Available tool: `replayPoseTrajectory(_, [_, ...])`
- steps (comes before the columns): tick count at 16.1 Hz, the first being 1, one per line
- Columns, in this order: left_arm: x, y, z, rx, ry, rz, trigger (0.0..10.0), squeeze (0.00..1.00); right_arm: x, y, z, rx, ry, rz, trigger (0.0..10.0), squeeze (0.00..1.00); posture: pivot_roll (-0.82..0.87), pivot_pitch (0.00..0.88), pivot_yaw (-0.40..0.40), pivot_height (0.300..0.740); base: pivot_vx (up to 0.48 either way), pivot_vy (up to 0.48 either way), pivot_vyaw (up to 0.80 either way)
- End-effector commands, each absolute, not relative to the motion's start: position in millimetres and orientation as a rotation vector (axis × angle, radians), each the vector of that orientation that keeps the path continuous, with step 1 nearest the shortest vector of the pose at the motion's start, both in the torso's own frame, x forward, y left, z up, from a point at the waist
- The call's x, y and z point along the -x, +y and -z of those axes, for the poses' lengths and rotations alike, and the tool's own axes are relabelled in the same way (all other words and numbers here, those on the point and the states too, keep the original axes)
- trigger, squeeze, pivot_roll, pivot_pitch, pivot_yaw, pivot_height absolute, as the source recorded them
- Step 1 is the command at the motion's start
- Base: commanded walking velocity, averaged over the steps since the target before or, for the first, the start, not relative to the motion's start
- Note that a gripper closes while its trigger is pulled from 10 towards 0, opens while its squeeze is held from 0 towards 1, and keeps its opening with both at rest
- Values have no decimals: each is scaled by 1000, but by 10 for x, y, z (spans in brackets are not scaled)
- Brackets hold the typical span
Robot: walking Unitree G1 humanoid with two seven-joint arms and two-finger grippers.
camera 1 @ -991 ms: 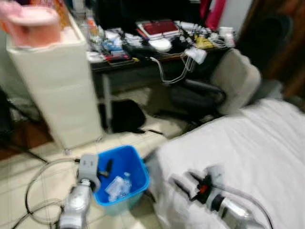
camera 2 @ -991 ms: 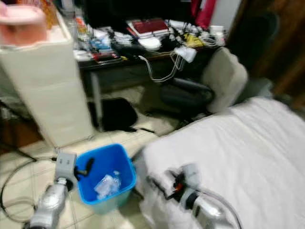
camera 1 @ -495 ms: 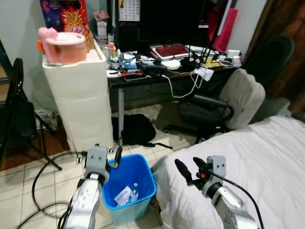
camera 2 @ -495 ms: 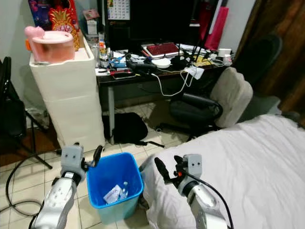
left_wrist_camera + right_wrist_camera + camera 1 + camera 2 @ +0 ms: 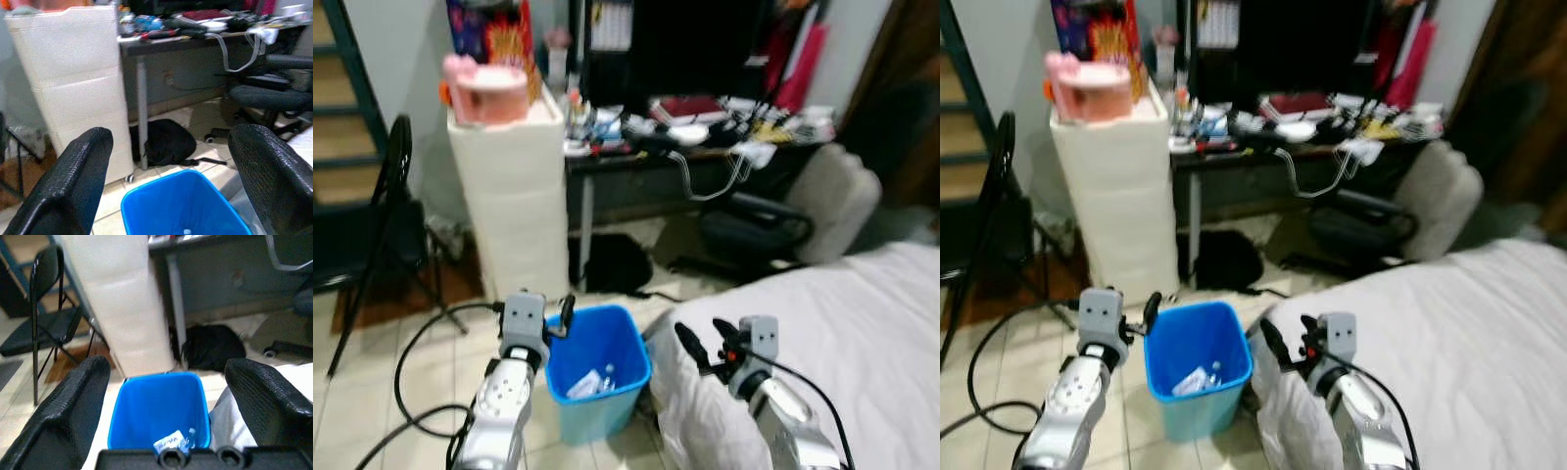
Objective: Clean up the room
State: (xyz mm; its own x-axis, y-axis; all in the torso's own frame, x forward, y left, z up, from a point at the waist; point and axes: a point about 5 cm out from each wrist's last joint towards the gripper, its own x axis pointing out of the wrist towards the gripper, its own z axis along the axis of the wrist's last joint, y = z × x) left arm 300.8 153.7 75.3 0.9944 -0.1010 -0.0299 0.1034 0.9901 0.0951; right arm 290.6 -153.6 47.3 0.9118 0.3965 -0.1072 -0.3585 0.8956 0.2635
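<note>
Both arms are moving beside the blue bin, left tool and right tool spread empty, rubbish already inside, so next pickup looms.

Blue plastic bin stands upright on tiled floor, open-topped, roughly square mouth tapering downward. It sits just beside the corner of the white-covered bed, in front of the tall white drawer unit. Inside, at the bottom: a crumpled clear plastic bottle and a scrap of white wrapper with print, lying together. Rest of interior bare.
</note>
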Motion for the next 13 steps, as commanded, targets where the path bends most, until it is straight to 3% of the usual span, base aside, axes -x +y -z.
replayPoseTrajectory(1, [-3019,1511,-794,-99,14,111,10000,0,-2907,-1592,-453,-234,167,-378,10000,0,74,0,-66,740,-274,0,0])
replayPoseTrajectory(10, [-2988,1431,-761,-75,25,127,10000,0,-2874,-1591,-397,-224,184,-399,10000,0,64,0,-68,740,-274,0,0])
replayPoseTrajectory(13, [-2977,1392,-742,-68,31,138,10000,78,-2860,-1603,-382,-223,190,-398,10000,0,58,0,-67,740,-273,0,0])
